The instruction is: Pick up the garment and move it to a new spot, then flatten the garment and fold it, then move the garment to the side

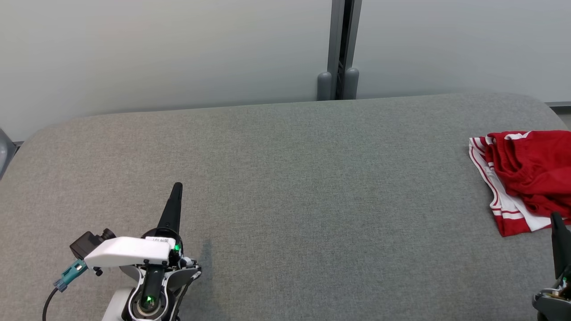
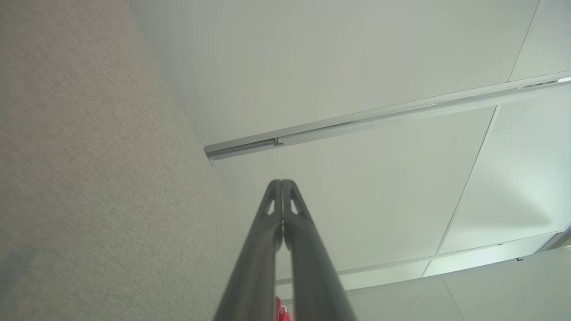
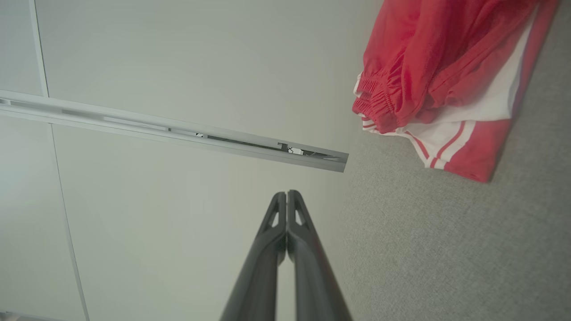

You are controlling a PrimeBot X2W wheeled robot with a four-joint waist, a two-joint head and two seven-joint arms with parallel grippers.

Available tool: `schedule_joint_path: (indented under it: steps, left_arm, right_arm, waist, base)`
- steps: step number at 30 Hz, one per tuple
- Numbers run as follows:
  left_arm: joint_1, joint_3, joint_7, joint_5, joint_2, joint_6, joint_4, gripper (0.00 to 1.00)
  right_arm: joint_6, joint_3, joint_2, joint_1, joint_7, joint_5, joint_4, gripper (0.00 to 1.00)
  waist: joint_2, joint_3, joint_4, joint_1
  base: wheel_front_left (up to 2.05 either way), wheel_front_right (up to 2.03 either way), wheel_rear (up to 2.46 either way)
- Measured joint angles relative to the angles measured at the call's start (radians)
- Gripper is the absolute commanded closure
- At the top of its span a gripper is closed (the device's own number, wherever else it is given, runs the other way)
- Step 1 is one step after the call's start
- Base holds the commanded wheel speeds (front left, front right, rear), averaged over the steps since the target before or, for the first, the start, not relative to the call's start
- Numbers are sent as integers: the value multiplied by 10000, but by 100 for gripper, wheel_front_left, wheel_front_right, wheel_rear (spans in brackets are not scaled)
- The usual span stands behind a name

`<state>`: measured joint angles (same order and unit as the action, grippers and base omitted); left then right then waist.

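Note:
The garment (image 1: 528, 178) is a red piece with white stripes, lying bunched at the right edge of the grey table (image 1: 290, 178); the right wrist view has it at the upper right (image 3: 441, 76). My left gripper (image 1: 177, 186) stands at the lower left of the table, far from the garment, its fingers pressed together with nothing between them (image 2: 282, 183). My right gripper (image 1: 556, 216) rises at the lower right corner, just below the garment's near edge, also shut and empty (image 3: 286, 194). A sliver of red cloth (image 2: 281, 312) peeks between the left fingers at the bottom.
The grey fabric-covered table has rounded far corners. Behind it stands a pale partition wall (image 1: 178, 53) with a grey vertical post (image 1: 341, 49) near the middle. A wide stretch of bare cloth lies between the two grippers.

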<state>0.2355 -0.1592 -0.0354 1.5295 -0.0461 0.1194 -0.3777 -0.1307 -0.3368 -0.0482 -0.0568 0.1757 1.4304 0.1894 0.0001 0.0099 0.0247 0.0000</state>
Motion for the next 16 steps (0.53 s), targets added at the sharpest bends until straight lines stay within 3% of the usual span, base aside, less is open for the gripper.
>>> schedule_joint_path:
  steps: [16]
  left_arm:
    - [218, -29, 174, 988, -6, 40, -159, 100]
  right_arm:
    - [0, -272, 0, 17, 378, 1239, 19, 100]
  waist:
    - [0, -52, -180, 0]
  base:
    - [0, 0, 0]
